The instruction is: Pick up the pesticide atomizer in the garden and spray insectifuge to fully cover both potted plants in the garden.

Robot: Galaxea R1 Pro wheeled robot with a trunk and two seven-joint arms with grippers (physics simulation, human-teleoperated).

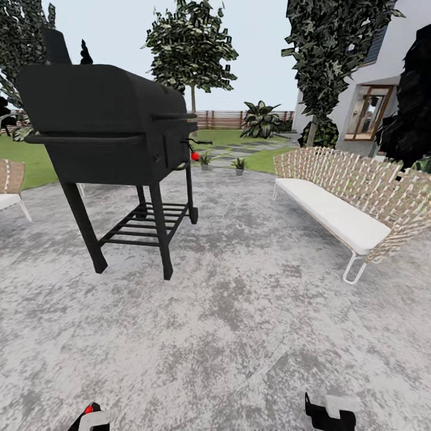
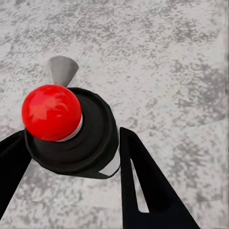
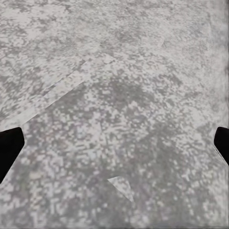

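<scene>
Head view, listing by position from the black barrel-lidded grill [image 1: 108, 120] on four legs:

- Round grey mottled paved patio [image 1: 239, 311]: laid under the grill and spread all round it.
- Small red ball knob [image 1: 195, 156]: fixed on the grill's end.
- Two small green potted plants [image 1: 206, 159] [image 1: 239, 163] in grey pots: set beyond the grill's knob end, at the patio's far edge, near each other and well apart from both arms.
- Pale wicker sofa [image 1: 341, 203] with white cushion: placed across the patio from the grill.
- Brown slatted fence [image 1: 221, 118]: seen far behind the grill, past the lawn.
- Left gripper [image 1: 90, 419] and right gripper [image 1: 329, 413]: cropped at the picture's lower edge, on the near side of the grill.

Left wrist view: the pesticide atomizer [image 2: 71, 138], viewed end-on as a round black top bearing a red ball with a white patch on its side, is clamped between the black fingers [image 2: 143, 191] of the left gripper [image 2: 71, 157] above the paving.

Right wrist view: the right gripper [image 3: 114, 148] is spread wide, with only paving between its fingertips [image 3: 9, 148].
</scene>
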